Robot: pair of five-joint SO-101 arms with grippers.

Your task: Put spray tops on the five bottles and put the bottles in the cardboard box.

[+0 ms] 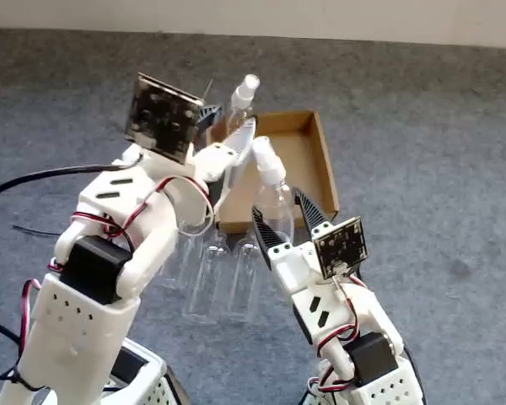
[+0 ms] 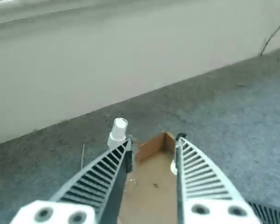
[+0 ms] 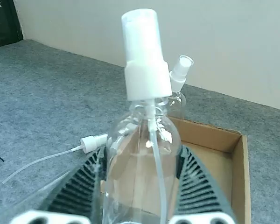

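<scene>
- The right gripper [image 3: 141,156] is pinching one clear bottle [image 3: 142,140] by its body. It is holding the bottle upright, with a white top [image 3: 142,60] sitting on the neck and the tube hanging inside.
- In the high view that bottle is hanging at the near edge of the box [image 1: 327,169]. It is blocking much of the box in the right wrist view.
- The left gripper [image 2: 154,140] is hanging spread at the box's far left corner, gripping nothing.
- A second bottle [image 3: 178,100], also wearing a top, is showing just outside one left finger [image 2: 107,172]. I cannot tell whether it is standing inside the box.
- Three more bottles [image 1: 215,274] are sitting close together on the grey carpet [image 1: 422,126] between the arms. The left arm is partly hiding them, and that is making five bottles in all.
- One loose top [image 3: 94,142] is lying on the carpet beside the box, its tube trailing away.
- A black cable [image 1: 34,177] is running across the carpet behind the left arm.
</scene>
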